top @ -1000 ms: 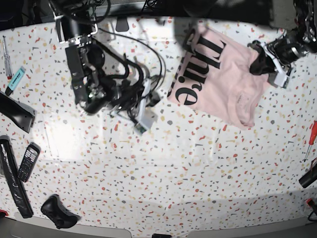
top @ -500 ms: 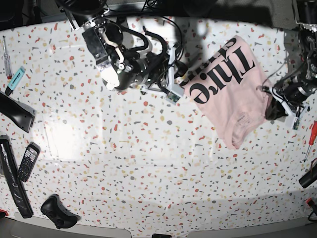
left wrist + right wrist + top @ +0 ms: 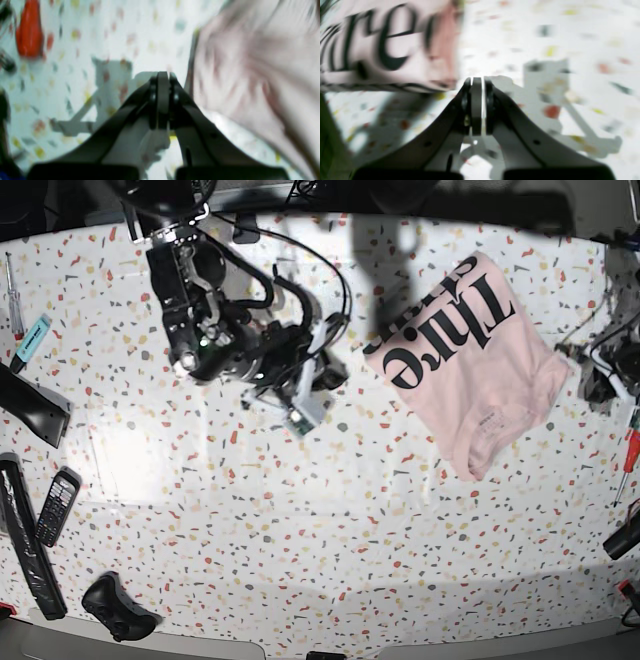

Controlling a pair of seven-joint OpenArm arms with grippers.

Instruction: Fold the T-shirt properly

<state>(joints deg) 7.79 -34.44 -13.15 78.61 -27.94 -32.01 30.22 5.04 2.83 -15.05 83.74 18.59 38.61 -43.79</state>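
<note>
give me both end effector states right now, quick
Left end effector: closed, holding nothing, beside the T-shirt.
Right end effector: closed, holding nothing.

The T-shirt [image 3: 468,370] is soft matt cloth, pale pink, creased in loose folds, with flat black printed lettering that takes no shine. The bench [image 3: 330,510] is a smooth, hard, glossy top, white with coloured terrazzo flecks, and it throws back broad light patches. The left gripper [image 3: 163,100] has dark fingers [image 3: 200,125] of smooth matt plastic; the right gripper [image 3: 477,107] looks the same, its fingers [image 3: 515,140] dark and dull with small round holes. A phone [image 3: 57,506] near the bench edge is black plastic with a slight sheen. A red-handled screwdriver [image 3: 629,458] looks like glossy plastic.
</note>
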